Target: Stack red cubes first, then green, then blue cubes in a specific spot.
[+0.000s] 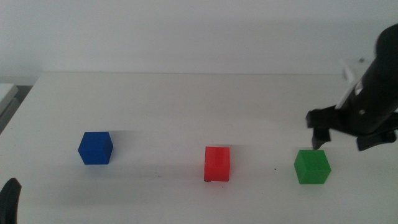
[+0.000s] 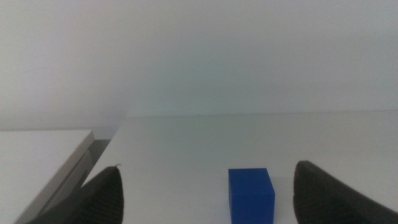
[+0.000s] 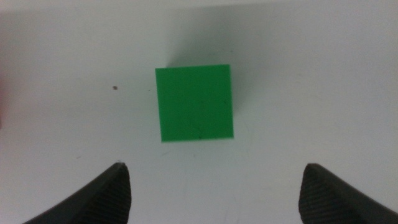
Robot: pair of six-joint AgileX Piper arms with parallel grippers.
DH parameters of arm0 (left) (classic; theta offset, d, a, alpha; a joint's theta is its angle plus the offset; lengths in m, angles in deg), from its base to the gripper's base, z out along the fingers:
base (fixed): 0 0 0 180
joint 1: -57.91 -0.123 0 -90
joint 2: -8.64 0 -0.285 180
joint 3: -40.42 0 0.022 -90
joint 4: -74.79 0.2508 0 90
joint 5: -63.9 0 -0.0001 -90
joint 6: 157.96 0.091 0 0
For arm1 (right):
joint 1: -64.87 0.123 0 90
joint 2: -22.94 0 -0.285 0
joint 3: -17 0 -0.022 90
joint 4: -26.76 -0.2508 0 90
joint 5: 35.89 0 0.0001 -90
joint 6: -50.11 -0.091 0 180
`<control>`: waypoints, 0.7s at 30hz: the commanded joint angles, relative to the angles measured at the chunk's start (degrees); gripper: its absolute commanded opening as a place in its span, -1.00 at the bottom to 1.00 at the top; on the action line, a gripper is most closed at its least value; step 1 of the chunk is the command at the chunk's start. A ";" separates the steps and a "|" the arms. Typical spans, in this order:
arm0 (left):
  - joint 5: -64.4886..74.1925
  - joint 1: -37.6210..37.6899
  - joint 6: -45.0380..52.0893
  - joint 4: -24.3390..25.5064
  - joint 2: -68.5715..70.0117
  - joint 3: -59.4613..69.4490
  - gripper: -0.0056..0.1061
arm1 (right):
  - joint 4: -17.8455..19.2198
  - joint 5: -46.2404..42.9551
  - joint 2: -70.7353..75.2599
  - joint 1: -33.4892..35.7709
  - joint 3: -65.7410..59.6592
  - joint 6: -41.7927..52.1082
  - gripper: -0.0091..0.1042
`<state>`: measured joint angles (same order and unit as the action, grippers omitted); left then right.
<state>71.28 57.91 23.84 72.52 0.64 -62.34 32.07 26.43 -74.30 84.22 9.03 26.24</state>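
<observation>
- Left hand [image 2: 205, 199] waiting raised by the desk's [image 1: 186, 99] near left corner, only a dark sliver of it in the middle view; spread wide and holding nothing, blue cube in sight ahead of it.
- Blue cube [image 1: 95, 148] resting flat toward the left side of the desk, well apart from the others, untouched.
- Red cube [image 1: 217, 163] near the middle of the desk, closer to the near edge than the far one; nothing stacked on it yet; presumably the base of the pile.
- Green cube [image 1: 312, 167] toward the right side, near the front edge; flat on the desk, slightly turned against the hand's line in the right wrist view.
- Right hand [image 3: 214, 193] hanging above and just behind the green cube; spread wide, empty, not touching.
- Likely handling: small, stiff, light; matte faces should hold without slipping; best taken across two opposite flat sides at mid-height, squared to the slight turn, squeezed gently; careless release on the red cube could tip it.
</observation>
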 commanded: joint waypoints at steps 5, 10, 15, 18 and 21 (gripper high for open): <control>-0.72 0.00 -0.22 -0.07 0.21 -0.02 0.78 | 0.07 -6.94 -6.44 -0.57 -2.42 1.31 0.80; -0.72 0.00 -0.32 -0.07 0.21 -0.02 0.78 | -0.29 -10.27 -9.26 -0.57 -2.89 1.31 0.80; -0.72 0.00 -0.32 -0.07 0.21 -0.02 0.78 | -0.15 -13.04 -10.65 -0.57 -2.95 1.20 0.80; -0.72 0.00 -0.32 -0.07 0.21 -0.02 0.78 | -0.15 -13.26 -11.95 -0.57 -2.95 1.06 0.80; -0.72 0.00 -0.32 -0.07 0.21 -0.02 0.78 | 0.55 -13.26 -13.20 -0.57 -2.95 0.98 0.80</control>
<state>71.28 57.91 23.84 72.52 0.64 -62.34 31.57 13.57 -87.02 84.22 6.33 27.00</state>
